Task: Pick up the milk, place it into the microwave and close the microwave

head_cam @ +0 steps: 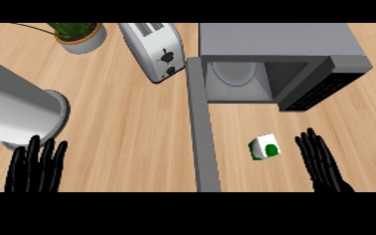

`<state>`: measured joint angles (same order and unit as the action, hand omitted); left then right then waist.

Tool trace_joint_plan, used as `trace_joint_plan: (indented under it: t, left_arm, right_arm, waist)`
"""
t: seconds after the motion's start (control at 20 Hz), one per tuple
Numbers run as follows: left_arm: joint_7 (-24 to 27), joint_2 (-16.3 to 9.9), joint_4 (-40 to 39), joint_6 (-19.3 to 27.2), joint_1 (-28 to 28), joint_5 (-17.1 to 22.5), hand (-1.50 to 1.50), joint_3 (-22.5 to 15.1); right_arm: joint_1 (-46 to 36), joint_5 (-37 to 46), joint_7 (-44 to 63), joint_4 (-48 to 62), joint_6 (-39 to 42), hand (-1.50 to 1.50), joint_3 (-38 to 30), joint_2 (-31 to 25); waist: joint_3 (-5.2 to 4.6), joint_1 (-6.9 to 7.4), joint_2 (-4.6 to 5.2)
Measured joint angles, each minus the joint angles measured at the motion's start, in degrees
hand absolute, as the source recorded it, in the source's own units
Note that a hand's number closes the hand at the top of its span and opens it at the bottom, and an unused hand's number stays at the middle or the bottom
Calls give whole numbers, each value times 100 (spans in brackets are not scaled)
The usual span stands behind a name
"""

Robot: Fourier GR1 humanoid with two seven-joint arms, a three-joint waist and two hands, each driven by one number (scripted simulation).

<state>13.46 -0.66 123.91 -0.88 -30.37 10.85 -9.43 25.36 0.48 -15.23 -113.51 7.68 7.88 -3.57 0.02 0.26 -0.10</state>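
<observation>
The milk carton [265, 148], white with green markings, sits on the wooden counter [125, 124] in front of the microwave [283, 59], a little to the right of the open microwave door [202, 129] that swings out toward me. My right hand [323, 162] is just beside the carton on its right, not touching it, fingers straight, slightly spread and pointing away from me. My left hand [35, 165] rests at the lower left of the view, fingers up and spread, next to a large metal pot [29, 112].

The step in hand, as I judge it, is the grasp. To do it well I should bring my right palm in sideways against the carton's right face, thumb on the near side, and curl round its body rather than its top, so it stays upright when lifted. The carton looks small and light, so a nudge before my fingers wrap could slide or tip it; I should close only once the carton is well inside my hand.

The cavity stands open with its glass turntable [235, 72] showing, and the lift must clear the lower lip before I set the carton down inside. The toaster [154, 50] and potted plant [77, 35] stand well apart to the left, out of my path.
</observation>
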Motion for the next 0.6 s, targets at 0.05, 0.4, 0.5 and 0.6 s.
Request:
trace_joint_plan:
  t: [0.05,0.4,0.5,0.6]
  left_arm:
    - [32,13,12,7,-38,-22,-150,-29]
    - [372,14,75,-74,-468,-87,-150,-214]
    - [445,-67,113,-167,-595,8,-150,-131]
    - [590,-45,76,-158,-712,-47,-150,-217]
  right_arm:
    - [-67,-4,38,77,-9,-150,5,23]
    - [-404,210,-763,1383,-294,-150,-205,209]
    - [-528,236,-905,1692,-415,-150,-322,256]
    - [-736,250,-1133,2157,-575,-150,-442,295]
  waist:
    - [0,-1,1]
    - [0,7,3]
    - [0,11,3]
    - [0,17,4]
